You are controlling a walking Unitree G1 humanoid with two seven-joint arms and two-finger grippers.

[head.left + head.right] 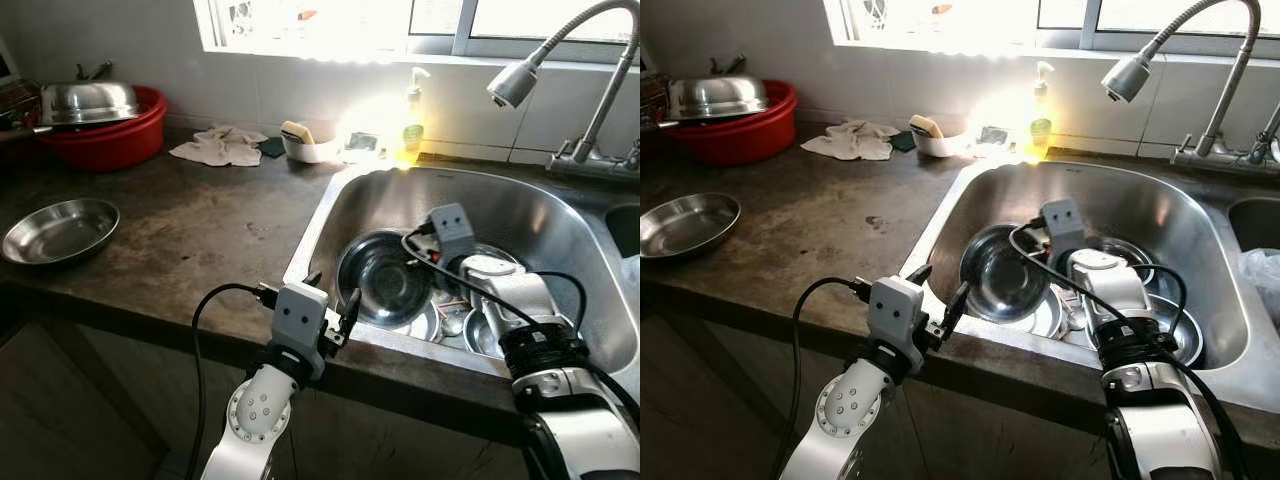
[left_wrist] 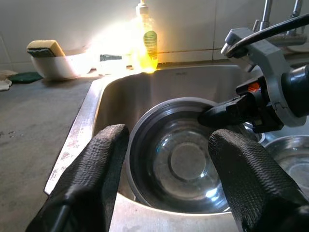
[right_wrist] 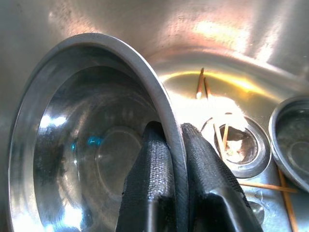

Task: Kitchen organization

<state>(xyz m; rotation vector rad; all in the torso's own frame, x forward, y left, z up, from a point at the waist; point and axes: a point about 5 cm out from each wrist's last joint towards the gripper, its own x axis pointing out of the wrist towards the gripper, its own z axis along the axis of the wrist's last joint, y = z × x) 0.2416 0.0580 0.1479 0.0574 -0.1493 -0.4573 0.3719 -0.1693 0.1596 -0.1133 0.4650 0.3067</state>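
The left gripper (image 1: 330,300) is closest to us. It hangs at the front edge of the sink (image 1: 330,205), and its two black fingers (image 2: 87,179) are spread wide with nothing between them. Just past it, inside the sink, a shiny steel bowl (image 1: 385,280) stands tipped up on its side. The right gripper (image 3: 169,159) reaches down into the sink and pinches the rim of this bowl, one finger inside and one outside. Around the bowl lie more steel bowls (image 1: 485,335) on the sink floor. A few thin sticks (image 3: 200,84) lie near the drain (image 3: 236,145).

To the left, on the dark counter (image 1: 200,230), sits a shallow steel dish (image 1: 60,230). Farther back there is a red tub (image 1: 105,135) with a steel lid (image 1: 88,100) on it, a white cloth (image 1: 220,148), a small white bowl (image 1: 308,150) holding a sponge (image 1: 297,132), and a soap bottle (image 1: 412,125). The tap (image 1: 560,60) bends over the sink.
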